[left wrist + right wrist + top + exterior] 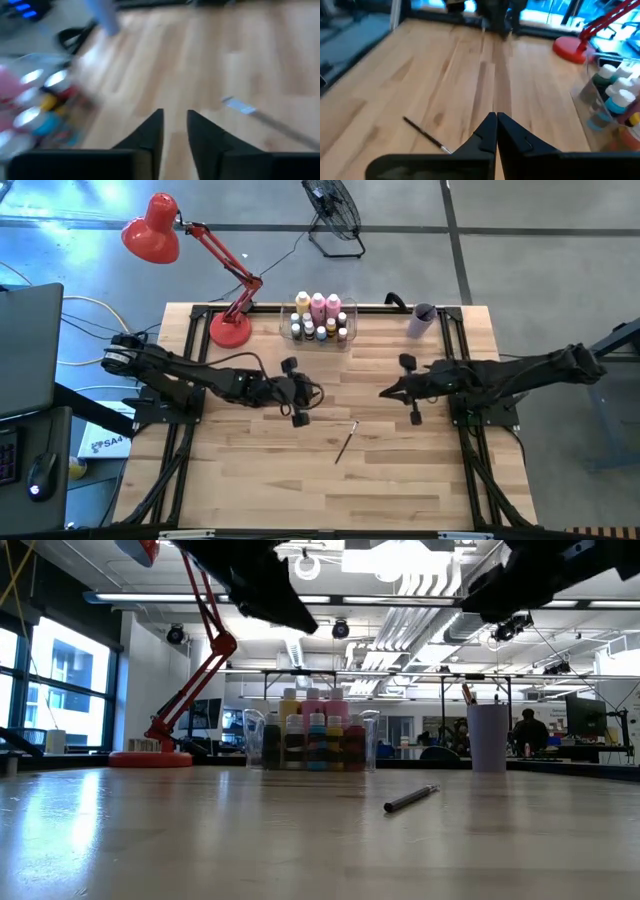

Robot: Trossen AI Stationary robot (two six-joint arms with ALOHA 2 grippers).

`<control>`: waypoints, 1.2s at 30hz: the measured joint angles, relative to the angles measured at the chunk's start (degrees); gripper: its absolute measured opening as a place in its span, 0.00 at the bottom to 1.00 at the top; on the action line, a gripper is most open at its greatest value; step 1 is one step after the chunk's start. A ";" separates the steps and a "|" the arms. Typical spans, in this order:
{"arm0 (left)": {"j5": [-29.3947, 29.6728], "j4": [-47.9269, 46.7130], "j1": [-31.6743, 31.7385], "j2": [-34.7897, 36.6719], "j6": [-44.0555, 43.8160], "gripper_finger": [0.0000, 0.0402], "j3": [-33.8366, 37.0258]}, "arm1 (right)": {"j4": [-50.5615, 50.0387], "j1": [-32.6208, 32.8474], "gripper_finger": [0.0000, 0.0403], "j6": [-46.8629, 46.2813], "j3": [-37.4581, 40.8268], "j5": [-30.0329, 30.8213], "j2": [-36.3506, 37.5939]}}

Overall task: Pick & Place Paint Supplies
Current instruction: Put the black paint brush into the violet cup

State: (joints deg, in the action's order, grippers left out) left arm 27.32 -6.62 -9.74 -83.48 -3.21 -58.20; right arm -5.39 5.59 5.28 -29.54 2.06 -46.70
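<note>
Above the table's middle, I hang with both arms raised — my right gripper pinched fully shut on nothing, my left gripper with a narrow gap between its fingers, also empty. One paintbrush lies alone on the bare wood between my two grippers and a little nearer the front edge, its long axis slanting. It looks about equally near to either arm. The remaining paint bottles stand in the clear bin at the far edge, beside the lilac cup.
</note>
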 joint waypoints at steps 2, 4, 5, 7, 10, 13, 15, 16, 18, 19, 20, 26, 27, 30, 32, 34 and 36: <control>-4.63 4.65 -0.02 0.00 1.30 0.15 1.23 | 2.56 0.06 0.00 -1.25 2.45 0.54 2.99; -8.14 6.91 -0.05 0.00 2.90 0.09 1.97 | 5.87 0.06 0.00 -2.08 4.81 0.83 5.68; -9.81 7.51 -0.07 0.00 3.19 0.07 2.00 | 7.49 0.06 0.00 -2.23 6.11 0.93 6.93; -12.66 8.58 -0.02 0.03 3.09 0.03 1.99 | 11.65 0.06 0.00 -2.45 8.69 1.05 9.05; -14.54 8.70 -0.04 -0.06 1.12 0.01 1.98 | 17.87 0.06 0.00 -2.48 12.76 1.05 11.78; -15.23 9.91 -0.04 -0.09 -3.32 0.02 1.98 | 20.34 0.06 0.00 -2.46 16.12 1.03 13.32; -16.72 10.05 -0.03 -0.09 -6.18 0.02 1.98 | 21.14 0.04 0.00 -2.26 17.24 1.06 13.95; -17.35 9.99 -0.02 -0.09 -7.38 0.02 1.98 | 21.32 0.04 0.00 -2.23 17.39 1.03 14.24; -17.65 11.00 -0.02 -1.15 -9.72 0.02 1.94 | 21.79 0.04 0.00 -1.65 17.35 1.05 14.50; -17.74 12.25 -0.02 -2.06 -10.83 0.02 1.89 | 21.86 0.04 0.00 -0.95 17.35 1.03 14.56; -17.85 12.94 -0.02 -2.97 -11.63 0.02 1.96 | 22.02 0.04 0.00 -0.41 17.35 1.03 14.66; -23.95 25.55 -0.03 -11.52 -12.34 0.02 1.93 | 26.12 0.04 0.00 0.14 17.28 0.79 15.08; -25.16 27.54 -0.04 -13.40 -12.31 0.02 1.64 | 25.86 0.04 0.00 -0.66 17.26 0.79 15.10; -27.57 29.35 -0.04 -17.23 -12.49 0.02 1.08 | 24.05 0.04 0.00 -4.27 17.29 0.23 15.08; -28.49 29.99 -0.04 -19.86 -14.72 0.02 -0.03 | 22.75 0.06 0.00 -4.90 17.29 -0.24 15.04; -29.52 29.39 -0.04 -22.39 -18.51 0.02 -1.08 | 22.72 0.06 0.00 -4.86 17.29 -0.08 14.73; -30.44 29.74 -0.04 -25.27 -22.59 0.02 -2.60 | 22.54 0.06 0.00 -4.86 17.29 0.75 14.73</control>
State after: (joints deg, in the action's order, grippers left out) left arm -3.12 23.13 -9.78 -108.75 -25.80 -60.80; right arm 17.16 5.64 0.43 -12.25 2.82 -31.97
